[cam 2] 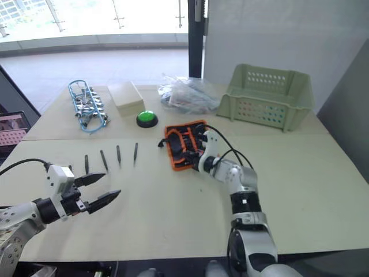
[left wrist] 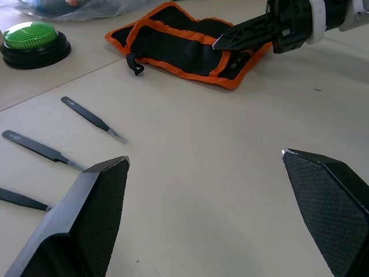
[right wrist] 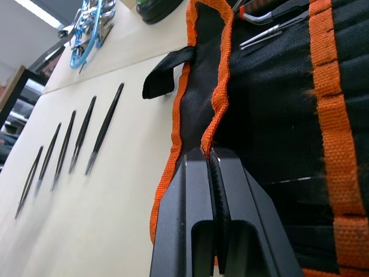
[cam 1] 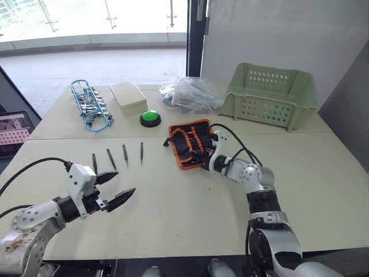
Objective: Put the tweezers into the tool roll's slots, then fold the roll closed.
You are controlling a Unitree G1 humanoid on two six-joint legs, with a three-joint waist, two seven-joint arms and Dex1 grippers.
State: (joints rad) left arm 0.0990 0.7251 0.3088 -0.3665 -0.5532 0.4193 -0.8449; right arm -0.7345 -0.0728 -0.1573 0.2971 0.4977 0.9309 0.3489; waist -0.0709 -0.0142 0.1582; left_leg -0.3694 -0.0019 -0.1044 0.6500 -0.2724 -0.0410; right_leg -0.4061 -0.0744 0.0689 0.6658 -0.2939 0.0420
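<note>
Five tweezers (cam 1: pixel 117 157) are lying in a row beside the tool roll (cam 1: pixel 190 142), toward the left gripper (cam 1: pixel 115 189), whose fingers are hanging apart. Clamped on the roll's orange edge, the right gripper (right wrist: pixel 212 173) is best lifting gently, exposing the slots (right wrist: pixel 271 115).

The tool roll (right wrist: pixel 271 115) is made of matt black woven cloth, edged with coarse orange webbing. The tweezers (right wrist: pixel 104 127) are thin metal, finished in dull black. The worktop (left wrist: pixel 219 173) is smooth, pale and faintly sheened. A textured, matt black plastic surface is seen on the left end effector (left wrist: pixel 213 213).
</note>
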